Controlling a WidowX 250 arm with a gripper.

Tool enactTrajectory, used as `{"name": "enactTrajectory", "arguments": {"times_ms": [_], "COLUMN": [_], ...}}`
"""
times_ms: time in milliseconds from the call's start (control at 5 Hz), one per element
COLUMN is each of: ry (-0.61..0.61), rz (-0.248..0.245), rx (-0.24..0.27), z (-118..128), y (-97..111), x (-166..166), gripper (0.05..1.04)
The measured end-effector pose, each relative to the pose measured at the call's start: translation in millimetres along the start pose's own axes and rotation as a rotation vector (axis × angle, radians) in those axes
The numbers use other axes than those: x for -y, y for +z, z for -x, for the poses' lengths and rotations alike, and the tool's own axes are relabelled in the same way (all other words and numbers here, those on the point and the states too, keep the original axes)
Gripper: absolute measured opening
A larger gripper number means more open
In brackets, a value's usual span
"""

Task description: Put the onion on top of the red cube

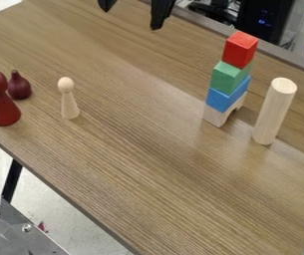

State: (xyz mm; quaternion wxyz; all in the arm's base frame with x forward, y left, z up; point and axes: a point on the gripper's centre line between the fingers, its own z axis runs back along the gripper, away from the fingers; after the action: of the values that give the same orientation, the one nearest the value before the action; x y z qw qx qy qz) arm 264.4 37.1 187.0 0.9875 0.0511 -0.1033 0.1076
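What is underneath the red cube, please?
Under the red cube sit a green block, a blue block and a pale notched block; their far sides are hidden.

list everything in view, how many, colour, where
brown wooden table: 1, brown, centre
round purple toy onion: 1, dark purple, left
red wooden peg figure: 1, dark red, left edge
pale wooden peg figure: 1, beige, right of onion
pale wooden arch block: 1, beige, right
blue block: 1, blue, on arch block
green block: 1, green, on blue block
red cube: 1, red, on green block
tall pale wooden cylinder: 1, beige, right of arch
grey metal panel: 1, grey, lower left
black two-finger hand: 1, black, top edge
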Motion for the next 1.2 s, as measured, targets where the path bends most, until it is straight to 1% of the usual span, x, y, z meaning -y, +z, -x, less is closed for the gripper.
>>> {"name": "enactTrajectory", "arguments": {"times_ms": [200, 400, 600, 800, 1000, 1200], "ry": [-0.002, 0.1, 0.195, 0.282, 0.352, 0.408], "rz": [-0.002, -0.012, -0.04, -0.083, -0.12, -0.164], "rx": [-0.023, -0.047, -0.076, -0.125, -0.2, -0.228], "z": [2, 0, -2, 1, 9, 18], "y": [-6, -16, -32, -53, -84, -104], "x": [1, -27, -56, -87, -118, -149], "gripper": [0.999, 0.999, 0.999, 0.999, 0.999, 0.999]}}
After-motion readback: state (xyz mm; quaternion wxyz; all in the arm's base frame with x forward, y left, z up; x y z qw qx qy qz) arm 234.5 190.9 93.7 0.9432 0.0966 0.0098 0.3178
